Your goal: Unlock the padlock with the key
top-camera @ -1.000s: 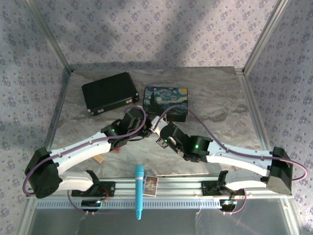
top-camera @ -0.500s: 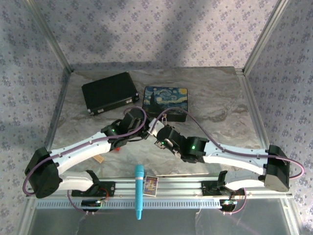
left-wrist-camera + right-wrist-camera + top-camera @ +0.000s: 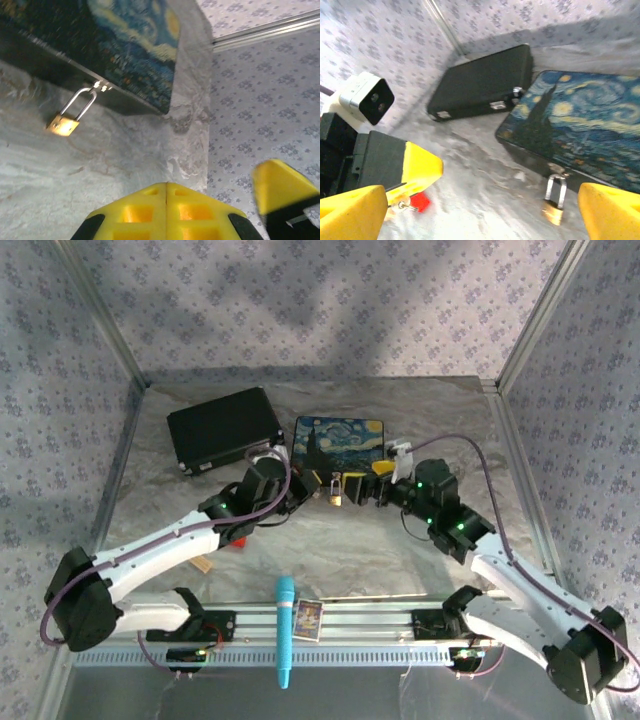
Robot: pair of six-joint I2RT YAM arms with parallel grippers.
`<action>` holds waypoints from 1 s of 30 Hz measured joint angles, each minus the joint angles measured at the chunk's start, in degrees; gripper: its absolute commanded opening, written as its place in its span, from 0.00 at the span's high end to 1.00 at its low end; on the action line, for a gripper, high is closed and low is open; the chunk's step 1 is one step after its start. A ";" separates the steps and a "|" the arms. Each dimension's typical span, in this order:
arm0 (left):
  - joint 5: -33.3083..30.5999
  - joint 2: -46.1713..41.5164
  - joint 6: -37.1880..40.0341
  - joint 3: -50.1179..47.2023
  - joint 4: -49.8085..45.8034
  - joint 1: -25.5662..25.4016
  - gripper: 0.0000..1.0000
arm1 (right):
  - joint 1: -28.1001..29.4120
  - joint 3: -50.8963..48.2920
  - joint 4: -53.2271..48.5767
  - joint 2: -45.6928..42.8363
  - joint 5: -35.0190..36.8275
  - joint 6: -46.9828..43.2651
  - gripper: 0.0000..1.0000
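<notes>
Swung out wide now, my right gripper (image 3: pixel 482 200) sits spread open, uncovering the padlock (image 3: pixel 337 493) hanging off the painted box (image 3: pixel 340 440) just ahead. Left gripper (image 3: pixel 166 197) faces it pressed together; can't tell if it's pinching the key.

Arms angled inward, left gripper (image 3: pixel 166 202) closed, right gripper (image 3: pixel 376 482) wide open, tips near together.

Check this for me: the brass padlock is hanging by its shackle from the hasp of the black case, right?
Not quite. The brass padlock hangs by its shackle from the hasp of the Starry Night painted box, not the black case that lies beside it. The left wrist view shows this most clearly.
</notes>
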 measured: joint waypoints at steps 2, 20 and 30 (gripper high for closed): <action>0.50 -0.63 3.56 -0.15 2.67 -0.04 1.00 | -2.21 -1.38 5.33 2.91 -7.30 6.88 0.20; 5.57 -5.25 14.32 -5.88 25.90 -0.48 1.00 | 0.13 -4.96 32.74 10.25 -26.16 28.63 0.55; 6.91 -5.86 15.45 -5.97 29.81 -0.85 1.00 | 1.09 -4.94 37.40 11.45 -27.96 31.54 0.63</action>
